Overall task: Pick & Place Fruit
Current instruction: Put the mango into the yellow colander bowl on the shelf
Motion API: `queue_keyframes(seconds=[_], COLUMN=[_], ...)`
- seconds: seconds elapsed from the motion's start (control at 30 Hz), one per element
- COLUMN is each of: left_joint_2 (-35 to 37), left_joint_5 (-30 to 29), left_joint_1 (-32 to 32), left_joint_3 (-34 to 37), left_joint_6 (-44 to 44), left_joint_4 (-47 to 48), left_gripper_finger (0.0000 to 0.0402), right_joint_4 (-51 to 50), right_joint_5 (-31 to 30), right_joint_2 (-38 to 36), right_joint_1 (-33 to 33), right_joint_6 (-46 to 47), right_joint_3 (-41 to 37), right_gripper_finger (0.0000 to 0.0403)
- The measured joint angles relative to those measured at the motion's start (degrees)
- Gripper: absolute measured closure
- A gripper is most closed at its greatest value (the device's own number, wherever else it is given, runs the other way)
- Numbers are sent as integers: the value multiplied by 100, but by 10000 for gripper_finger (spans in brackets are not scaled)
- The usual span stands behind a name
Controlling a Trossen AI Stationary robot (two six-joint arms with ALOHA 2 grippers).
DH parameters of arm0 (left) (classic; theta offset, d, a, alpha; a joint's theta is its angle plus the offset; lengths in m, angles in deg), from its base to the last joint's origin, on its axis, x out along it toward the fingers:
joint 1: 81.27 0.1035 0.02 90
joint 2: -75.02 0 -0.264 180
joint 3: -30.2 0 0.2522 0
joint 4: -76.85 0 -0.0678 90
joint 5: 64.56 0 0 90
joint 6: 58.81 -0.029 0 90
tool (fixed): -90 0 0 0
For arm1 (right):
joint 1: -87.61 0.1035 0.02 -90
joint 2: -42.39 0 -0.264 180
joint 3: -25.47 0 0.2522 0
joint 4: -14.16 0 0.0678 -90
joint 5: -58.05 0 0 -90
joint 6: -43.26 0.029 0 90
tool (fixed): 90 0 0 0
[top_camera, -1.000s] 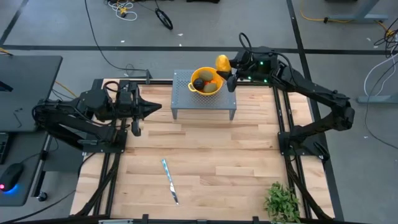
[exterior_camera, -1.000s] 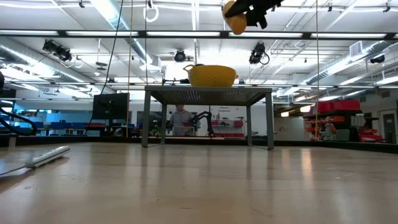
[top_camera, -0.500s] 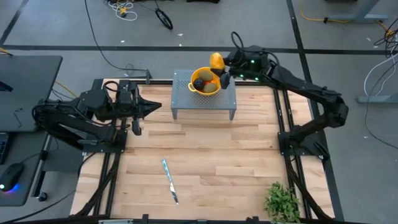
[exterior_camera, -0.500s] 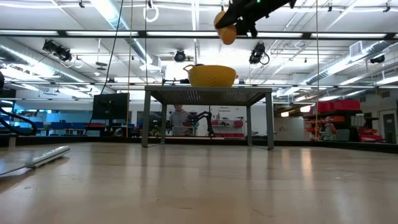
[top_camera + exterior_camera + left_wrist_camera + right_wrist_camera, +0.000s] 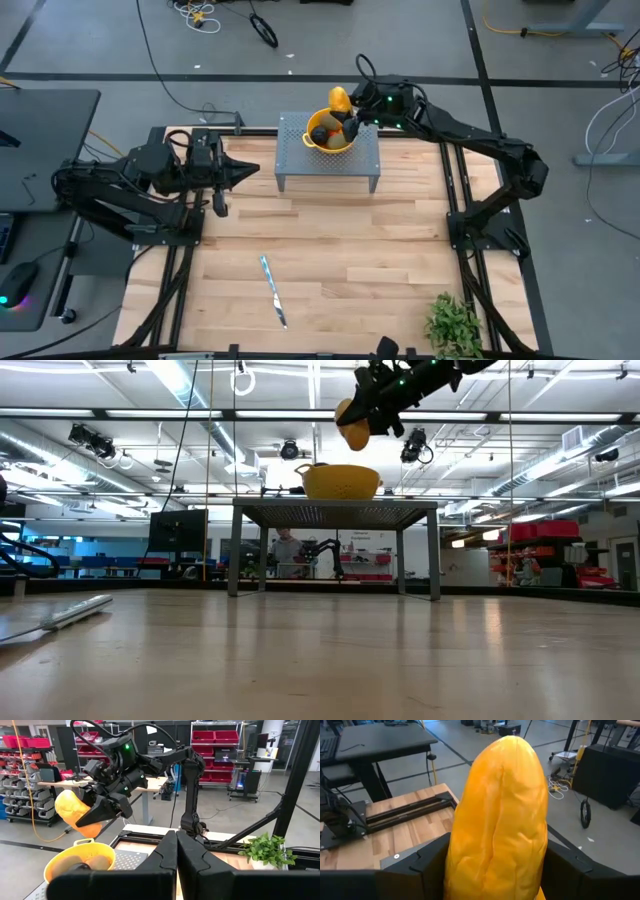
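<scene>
Your right gripper is up in the air at the far side of the counter, fingers clamped on the yellow-orange fruit. In the low view the fruit hangs above the bowl's right half, clear of it, not touching. From the left wrist view you see the fruit gripped at one end, its free end sticking out tilted over the bowl. The right wrist view is nearly filled by the fruit, dark fingers on either side of it.

The bowl is yellow and sits on a small grey perforated stand at the far middle of the counter. Inside it you have a dark round fruit and olive-green pieces; I can't tell how many.

Your left gripper waits at the left of the counter, fingers shut and pointing right toward the stand, holding nothing. Its fingers show pressed together in the left wrist view.

The knife lies flat near the middle of the counter, well apart from the stand. The plant sits at the near right corner. A person is visible far back in the room, under the stand in the low view
</scene>
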Motion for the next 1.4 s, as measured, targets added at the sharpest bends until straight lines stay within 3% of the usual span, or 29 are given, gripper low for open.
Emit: queue_keyframes(seconds=[0.63,1.4], left_joint_2=[1,2], left_joint_5=[-63,-83], left_joint_1=[-1,0], left_joint_3=[0,0], left_joint_6=[-38,-63], left_joint_4=[0,2], left_gripper_finger=[401,401], right_joint_4=[-464,-528], right_joint_5=[4,0], right_joint_2=[474,481], right_joint_1=[-58,-58], right_joint_6=[28,-234], right_joint_3=[2,2], right_gripper_finger=[149,143])
